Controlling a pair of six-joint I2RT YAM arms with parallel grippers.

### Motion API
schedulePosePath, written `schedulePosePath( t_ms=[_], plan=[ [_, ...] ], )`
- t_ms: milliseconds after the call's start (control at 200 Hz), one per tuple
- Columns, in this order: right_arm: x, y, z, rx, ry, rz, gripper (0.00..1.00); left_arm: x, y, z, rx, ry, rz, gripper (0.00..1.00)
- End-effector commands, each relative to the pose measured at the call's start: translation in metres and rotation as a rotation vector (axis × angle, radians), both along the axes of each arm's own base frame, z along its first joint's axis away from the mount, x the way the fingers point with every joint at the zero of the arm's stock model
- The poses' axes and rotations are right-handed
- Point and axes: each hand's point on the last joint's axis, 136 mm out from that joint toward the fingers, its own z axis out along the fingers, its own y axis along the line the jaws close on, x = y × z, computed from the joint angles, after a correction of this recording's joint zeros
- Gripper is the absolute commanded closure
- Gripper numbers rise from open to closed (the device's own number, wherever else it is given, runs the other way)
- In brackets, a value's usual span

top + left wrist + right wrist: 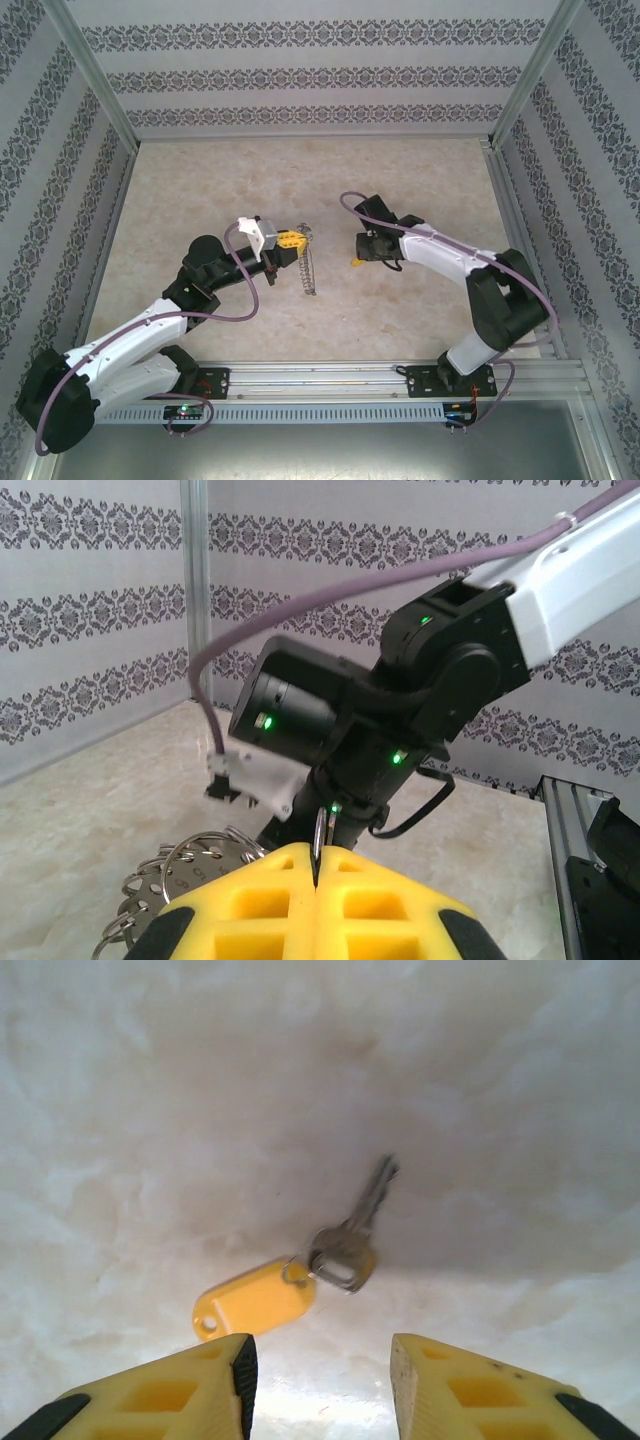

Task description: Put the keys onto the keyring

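Left gripper [315,865] is pinched tight on the keyring [190,865], near the middle of the table [400,180]. The key [345,1250] lies loose on the table nearby, with the right gripper [322,1380] spread above it, gripping nothing. Threading not started.

Two arms are operating here: one left arm [130,345] and one right arm [450,255]. Each is carrying one gripper, giving two: left gripper [316,868] and right gripper [322,1362]. One key [352,1248] is lying on the one table [200,180], with one yellow tag [255,1302] attached. One keyring [308,266] is showing; its small silvery rings [165,875] are overlapping too densely to count.
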Motion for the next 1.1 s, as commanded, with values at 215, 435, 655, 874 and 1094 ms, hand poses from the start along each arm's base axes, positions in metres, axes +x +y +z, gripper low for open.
schedulePosePath(
  t_ms=[215, 435, 655, 874, 1094],
  plan=[
    [0.007, -0.001, -0.014, -0.02, -0.004, -0.072, 0.59, -0.008, -0.002, 0.019, -0.055, -0.055, -0.024, 1.0],
    [0.015, 0.009, -0.021, -0.043, -0.013, -0.086, 0.65, -0.008, -0.003, 0.018, -0.062, -0.05, -0.026, 1.0],
    [0.021, 0.018, -0.027, -0.063, -0.01, -0.083, 0.66, -0.008, -0.003, 0.018, -0.064, -0.05, -0.027, 1.0],
    [0.023, 0.02, -0.036, -0.099, 0.014, -0.078, 0.66, -0.007, -0.003, 0.018, -0.066, -0.05, -0.028, 1.0],
    [0.02, 0.019, -0.048, -0.128, 0.034, -0.077, 0.68, -0.008, -0.003, 0.017, -0.069, -0.049, -0.03, 1.0]
  ],
)
